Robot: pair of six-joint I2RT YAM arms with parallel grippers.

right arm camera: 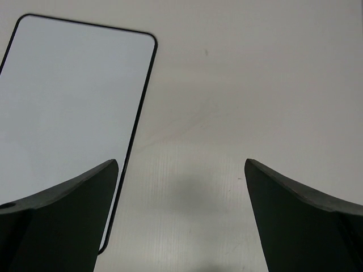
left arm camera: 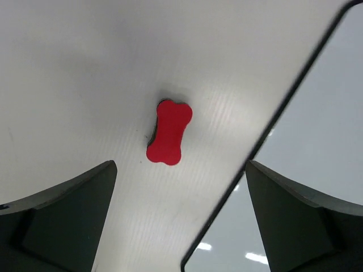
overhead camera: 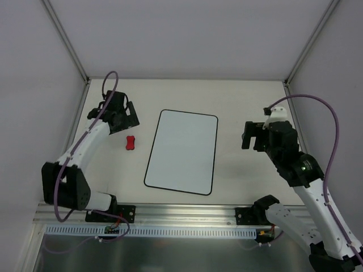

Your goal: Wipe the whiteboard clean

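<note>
The left jaws stand wide and hold nothing, their dark fingers (left arm camera: 62, 221) spread to either side of the left wrist view. The small red bone-shaped eraser (left arm camera: 169, 133) lies on the pale bench (left arm camera: 74, 85) below and ahead of the gap between them, nearer the left finger, touched by neither. The large flat white rectangular whiteboard (overhead camera: 181, 152), thin black border and rounded corners, lies flat on the bench between the two sets of jaws, well apart from both. Seen from the left jaws, its black edge (left arm camera: 283, 107) runs slantwise to the right of the eraser and passes ahead of the right finger, with a rounded corner near that finger. The right jaws are wide as well and grip nothing, their fingers (right arm camera: 57, 221) apart over bare bench. From them the whiteboard sits ahead and to the left, its edge ending just beside the left finger, its surface plain white
</note>
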